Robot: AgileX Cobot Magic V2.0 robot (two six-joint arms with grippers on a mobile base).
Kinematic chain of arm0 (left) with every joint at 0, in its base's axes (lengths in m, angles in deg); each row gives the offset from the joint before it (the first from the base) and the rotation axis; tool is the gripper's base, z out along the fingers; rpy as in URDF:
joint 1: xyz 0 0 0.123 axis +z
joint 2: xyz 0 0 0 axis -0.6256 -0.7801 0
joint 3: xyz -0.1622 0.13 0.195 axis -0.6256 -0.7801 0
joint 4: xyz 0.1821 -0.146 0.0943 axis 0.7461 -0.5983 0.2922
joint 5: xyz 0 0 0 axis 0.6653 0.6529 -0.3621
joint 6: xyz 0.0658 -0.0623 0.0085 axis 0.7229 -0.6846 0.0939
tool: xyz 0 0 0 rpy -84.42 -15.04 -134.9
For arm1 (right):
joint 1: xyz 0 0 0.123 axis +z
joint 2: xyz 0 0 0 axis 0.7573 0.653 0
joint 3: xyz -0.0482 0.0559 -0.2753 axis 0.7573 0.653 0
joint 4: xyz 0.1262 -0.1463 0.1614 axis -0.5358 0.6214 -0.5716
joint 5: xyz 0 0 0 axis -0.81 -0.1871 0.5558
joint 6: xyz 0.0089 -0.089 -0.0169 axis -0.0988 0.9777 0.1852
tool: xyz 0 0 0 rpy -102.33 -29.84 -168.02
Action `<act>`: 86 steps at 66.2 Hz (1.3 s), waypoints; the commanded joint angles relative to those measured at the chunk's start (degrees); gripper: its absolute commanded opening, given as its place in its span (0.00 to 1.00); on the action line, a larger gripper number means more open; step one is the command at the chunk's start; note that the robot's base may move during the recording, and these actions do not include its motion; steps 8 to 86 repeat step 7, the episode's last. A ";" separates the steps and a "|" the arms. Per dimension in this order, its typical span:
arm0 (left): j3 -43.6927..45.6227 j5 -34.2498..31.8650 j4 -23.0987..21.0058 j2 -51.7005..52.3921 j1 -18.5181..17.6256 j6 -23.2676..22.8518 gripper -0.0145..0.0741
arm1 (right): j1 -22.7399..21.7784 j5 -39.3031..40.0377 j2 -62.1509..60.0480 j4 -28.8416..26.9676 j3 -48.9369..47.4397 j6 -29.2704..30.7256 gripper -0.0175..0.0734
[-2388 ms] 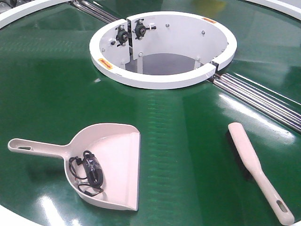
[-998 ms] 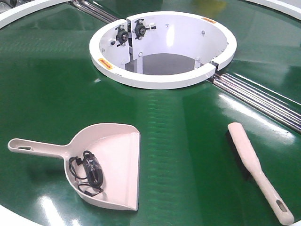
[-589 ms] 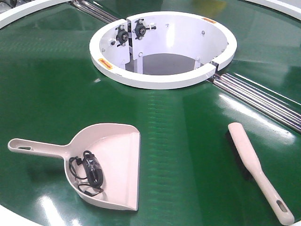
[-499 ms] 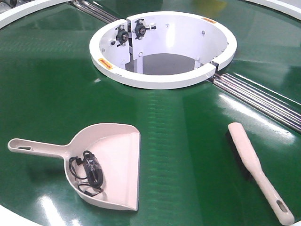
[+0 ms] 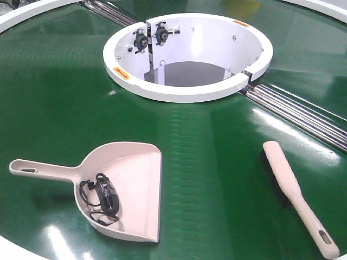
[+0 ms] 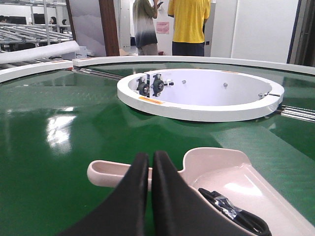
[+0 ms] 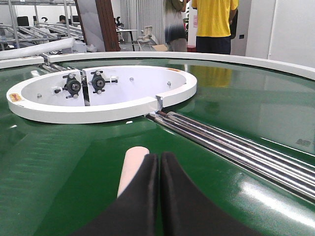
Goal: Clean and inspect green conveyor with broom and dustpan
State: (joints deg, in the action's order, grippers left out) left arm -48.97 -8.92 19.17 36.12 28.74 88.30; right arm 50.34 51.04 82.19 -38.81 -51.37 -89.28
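Note:
The green conveyor [image 5: 217, 162] fills the front view. On it at lower left lies the beige-pink dustpan [image 5: 130, 184], handle pointing left, with a black tangled cord [image 5: 100, 197] in its scoop. The broom [image 5: 295, 192] lies at lower right, bristles down, handle toward the near edge. Neither gripper shows in the front view. In the left wrist view my left gripper [image 6: 150, 160] is shut and empty, close in front of the dustpan [image 6: 231, 177] and its handle. My right gripper [image 7: 159, 160] is shut and empty, with the broom [image 7: 132, 169] tip just beyond its left finger.
A white ring-shaped opening [image 5: 187, 92] with black bearings sits at the belt's centre. Steel rollers [image 5: 303, 111] run along a seam to the right of it. The white outer rim [image 6: 197, 60] curves behind, and two people [image 6: 189, 24] stand beyond it.

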 commanded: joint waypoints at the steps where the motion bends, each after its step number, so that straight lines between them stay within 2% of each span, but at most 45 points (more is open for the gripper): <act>1: -1.78 -4.44 -0.15 0.82 -0.13 -0.07 0.16 | -0.11 4.40 -1.10 0.02 1.25 0.15 0.18; 86: -1.78 -4.44 -0.15 0.82 -0.13 -0.07 0.16 | -0.11 4.40 -1.10 0.02 1.25 0.15 0.18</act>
